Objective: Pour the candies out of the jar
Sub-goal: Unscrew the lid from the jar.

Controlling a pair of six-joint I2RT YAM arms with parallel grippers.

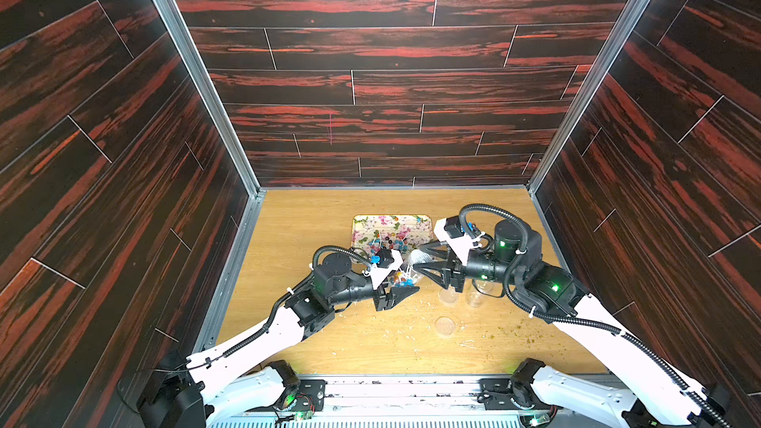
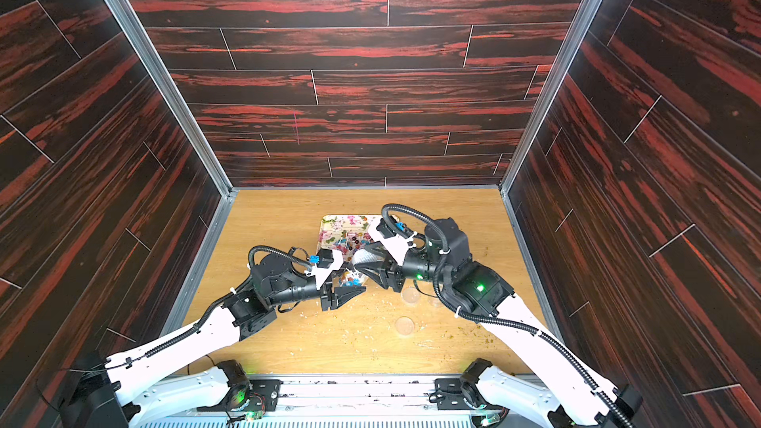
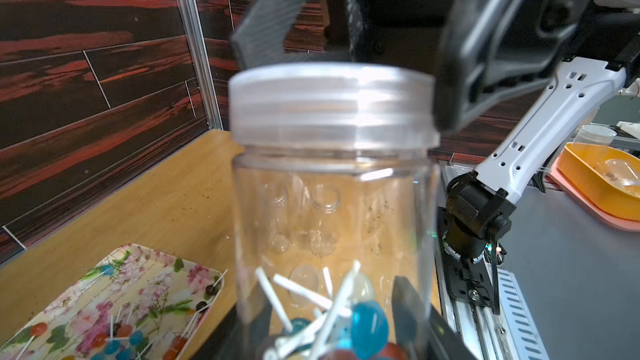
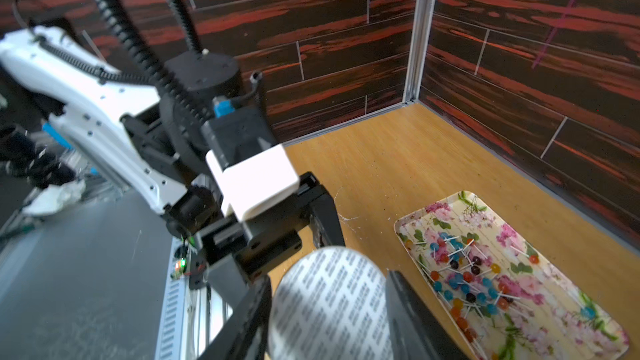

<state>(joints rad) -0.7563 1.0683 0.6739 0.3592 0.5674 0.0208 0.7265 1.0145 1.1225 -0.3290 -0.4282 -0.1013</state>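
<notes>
The left fingers (image 1: 405, 292) are clamped tight on the base of a clear plastic jar (image 3: 332, 202), held between the two arms over the bench (image 4: 398, 167), just beside the floral tray (image 4: 450, 209). The right fingers (image 4: 408, 309), partly spread, grip its screw lid (image 3: 329, 98). A few lollipops (image 3: 367, 327) sit in the jar; many more lie on the tray.

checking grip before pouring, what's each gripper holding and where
The left gripper holds the jar by its lower body; right gripper grips the lid by its sides.
</notes>
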